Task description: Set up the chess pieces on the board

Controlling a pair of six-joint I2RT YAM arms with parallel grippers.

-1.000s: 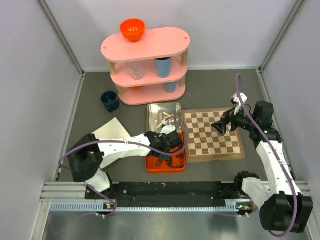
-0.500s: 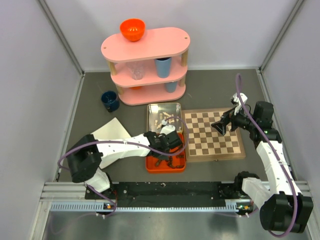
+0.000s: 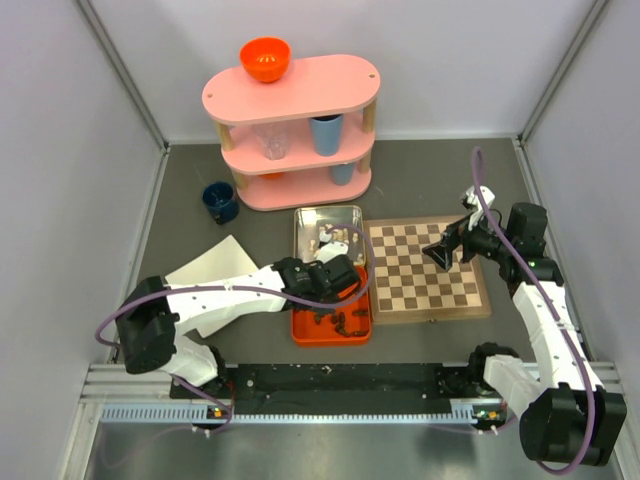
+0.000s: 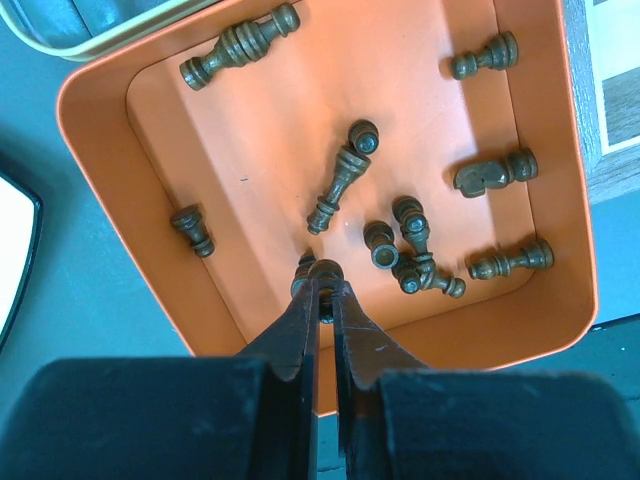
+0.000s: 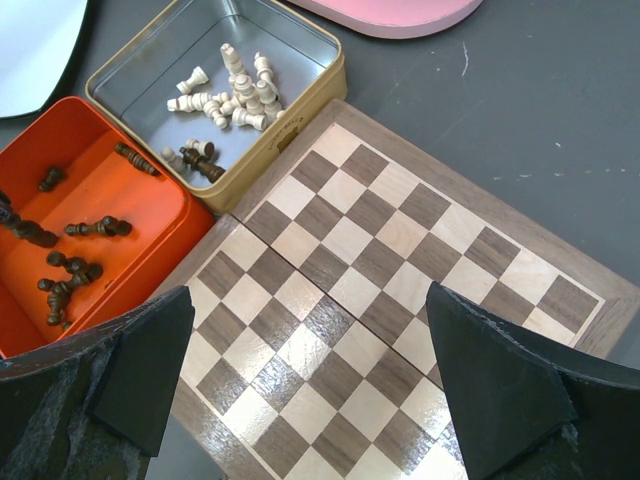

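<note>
Grey matte tabletop (image 3: pixel 430 170): left claw (image 4: pixel 322 290) pinches a dark carved piece (image 4: pixel 325 268) in orange tray (image 4: pixel 120 200); right claw (image 5: pixel 310 350) spread.

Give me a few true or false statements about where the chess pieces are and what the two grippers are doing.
1. The board has no pieces on it. True.
2. The pale pieces lie in the orange tray. False: they lie in the silver tin.
3. The left gripper is shut on a dark piece in the orange tray. True.
4. The right gripper holds a pawn. False: it is open and empty above the board.
</note>
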